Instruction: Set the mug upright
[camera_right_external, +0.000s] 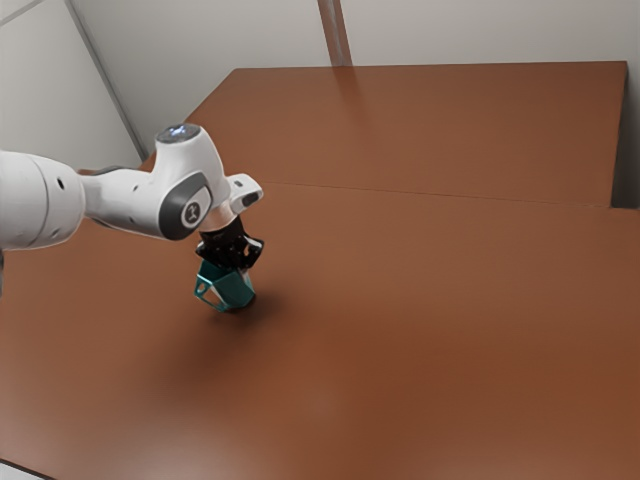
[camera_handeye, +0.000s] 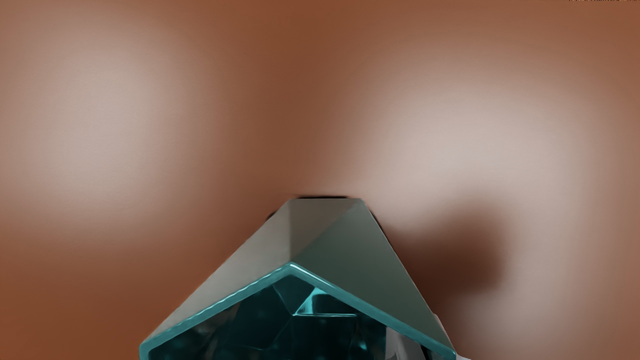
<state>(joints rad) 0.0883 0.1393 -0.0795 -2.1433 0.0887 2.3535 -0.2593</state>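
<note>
Faceted teal mug (camera_right_external: 233, 288): just beneath jaws, long axis tilted, mouth toward them. Jaws: opening and hold indeterminable.

A reddish-brown table (camera_right_external: 450, 330) spreads over most of the exterior view, with a thin seam (camera_right_external: 430, 195) running across it. Beyond the seam, the far part narrows toward its back edge and stops short of the exterior view's right, where a dark grey strip (camera_right_external: 627, 175) shows beside it. Behind stands a pale grey wall (camera_right_external: 480, 30), crossed by a brown post (camera_right_external: 335, 30) that meets the table's back edge. A dark line (camera_right_external: 108, 80) slants down the pale surface at the exterior view's upper left. In the wrist view, soft pale sheens (camera_handeye: 475, 140) lie on the tabletop.
</note>
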